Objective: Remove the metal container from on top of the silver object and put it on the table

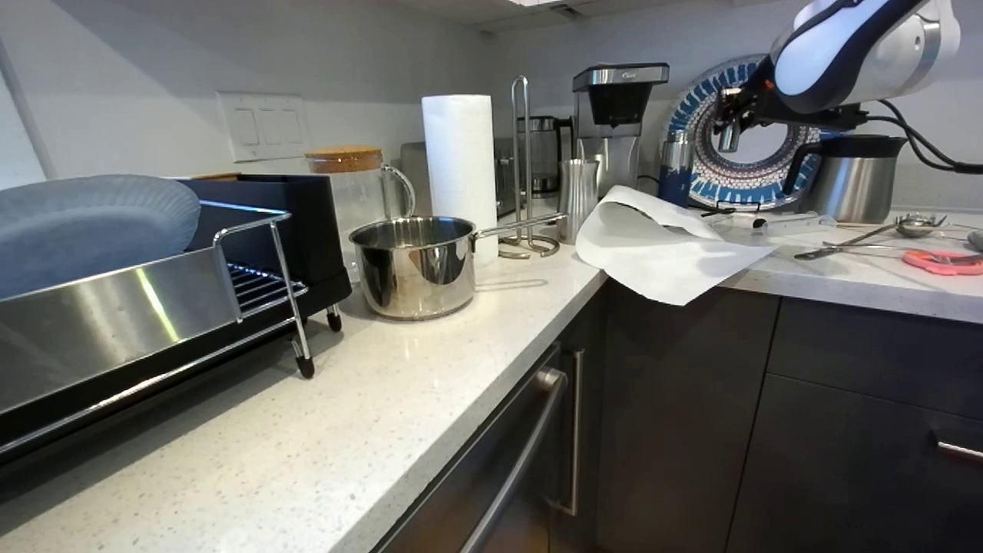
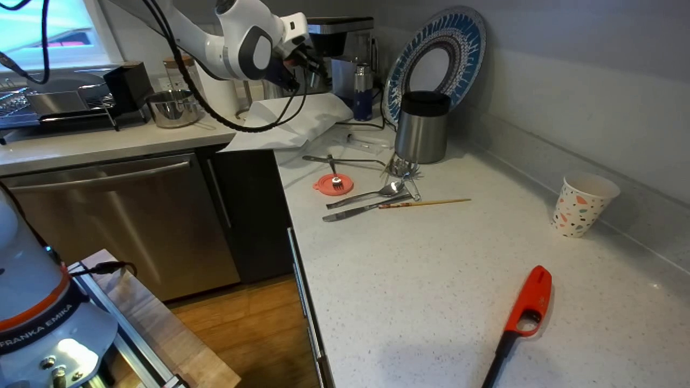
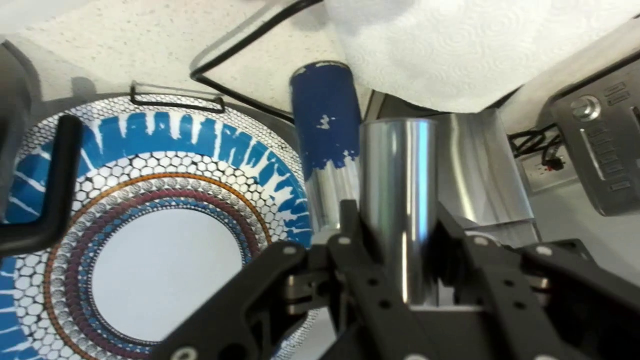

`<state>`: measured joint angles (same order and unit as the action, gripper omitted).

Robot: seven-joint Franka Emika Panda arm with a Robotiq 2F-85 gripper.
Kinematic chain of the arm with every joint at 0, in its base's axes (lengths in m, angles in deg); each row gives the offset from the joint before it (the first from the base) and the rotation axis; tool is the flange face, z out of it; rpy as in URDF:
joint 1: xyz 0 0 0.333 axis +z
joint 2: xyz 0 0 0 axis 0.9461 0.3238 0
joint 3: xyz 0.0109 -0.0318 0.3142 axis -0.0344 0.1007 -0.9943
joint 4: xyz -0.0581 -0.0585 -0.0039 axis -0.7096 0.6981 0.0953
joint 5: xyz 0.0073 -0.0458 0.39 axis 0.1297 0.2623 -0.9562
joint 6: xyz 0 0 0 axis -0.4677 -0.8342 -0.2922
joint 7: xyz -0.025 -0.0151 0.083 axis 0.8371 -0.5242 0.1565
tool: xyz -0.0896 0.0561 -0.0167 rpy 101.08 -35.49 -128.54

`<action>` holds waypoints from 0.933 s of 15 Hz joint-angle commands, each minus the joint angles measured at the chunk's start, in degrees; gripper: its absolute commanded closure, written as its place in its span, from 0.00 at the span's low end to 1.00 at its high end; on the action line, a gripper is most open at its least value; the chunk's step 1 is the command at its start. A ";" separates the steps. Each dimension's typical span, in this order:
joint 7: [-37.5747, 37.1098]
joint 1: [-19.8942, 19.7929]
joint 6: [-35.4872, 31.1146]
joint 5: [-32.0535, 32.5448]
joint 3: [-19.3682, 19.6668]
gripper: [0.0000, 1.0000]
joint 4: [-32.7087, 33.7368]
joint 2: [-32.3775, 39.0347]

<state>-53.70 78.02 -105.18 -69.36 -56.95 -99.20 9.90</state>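
Observation:
The metal container [image 3: 397, 165], a shiny steel cylinder, is between my gripper's [image 3: 398, 215] two black fingers, which press on its sides. In an exterior view the container [image 1: 729, 138] hangs below the gripper [image 1: 739, 107], up in the air before the patterned plate. In an exterior view my gripper [image 2: 312, 67] shows by the coffee maker; the container cannot be made out there. The table, a white speckled countertop, shows in both exterior views [image 1: 384, 415] [image 2: 409, 280]. I cannot tell which thing is the silver object.
Below are a blue and steel bottle [image 1: 676, 169] and white paper [image 1: 668, 253]. A coffee maker [image 1: 620, 77], ribbed steel vessel [image 1: 577, 201], round plate [image 2: 455, 48] and steel carafe [image 2: 423, 132] stand around. Cutlery [image 2: 366, 199], a paper cup [image 2: 582, 207] and red lighter [image 2: 531, 302] lie farther along.

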 commanded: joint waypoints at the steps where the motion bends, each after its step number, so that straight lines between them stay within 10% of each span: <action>1: -3.00 4.34 -1.08 0.00 8.45 0.89 0.37 4.29; 8: -13.18 20.33 -2.18 -3.57 31.00 0.89 2.93 16.71; 14: -21.66 30.41 -0.93 -9.47 42.02 0.89 3.15 26.20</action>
<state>-71.00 103.50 -106.06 -75.46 -20.79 -97.19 30.41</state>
